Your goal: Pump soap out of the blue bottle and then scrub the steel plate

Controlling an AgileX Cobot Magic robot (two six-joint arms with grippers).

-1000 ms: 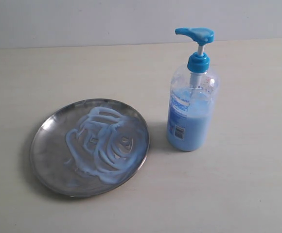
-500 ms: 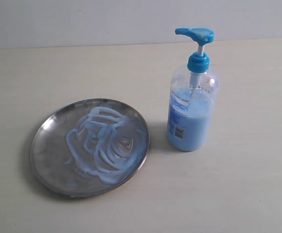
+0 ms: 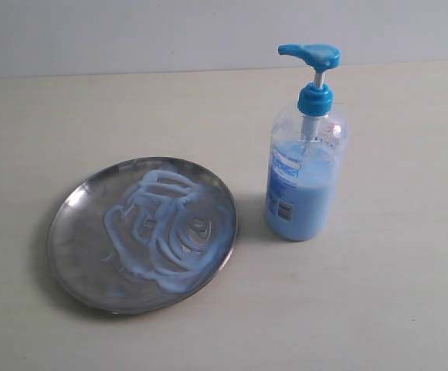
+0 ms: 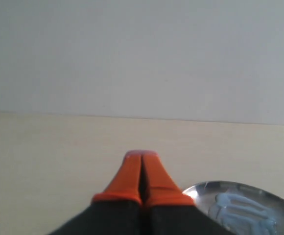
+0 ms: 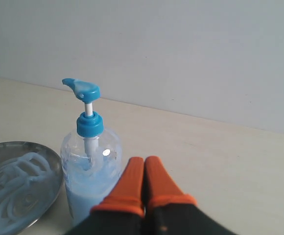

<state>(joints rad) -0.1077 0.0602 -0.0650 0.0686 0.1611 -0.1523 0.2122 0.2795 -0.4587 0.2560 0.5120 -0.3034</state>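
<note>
a round, shallow, shiny stainless-steel plate (image 3: 71, 241) with a raised rim lay flat on the pale beige tabletop (image 3: 386, 301), on the left side of the exterior view. pale blue, creamy soap (image 3: 167, 229) was smeared over the plate's middle and over the half nearer the bottle in whitish looping swirls, while the far-left part showed bare metal. just to the right of the plate, and not touching it, a tall clear plastic cylinder bottle (image 3: 302, 193) stood upright. it was about two thirds full of light blue liquid and had a small printed label (image 3: 284, 171) on its side. its bright blue pump head (image 3: 311, 54) sat raised on a white stem above a blue collar, with the spout pointing left. a plain light grey wall (image 3: 208, 31) ran behind the table.

the left gripper (image 4: 142, 158) had its two orange fingertips pressed together with nothing between them, and it pointed across the tabletop with the plate's rim close beside it in its wrist view. the right gripper (image 5: 144, 163) was likewise closed and empty, its orange tips meeting, and the bottle stood just ahead of it with the plate to the bottle's left.
</note>
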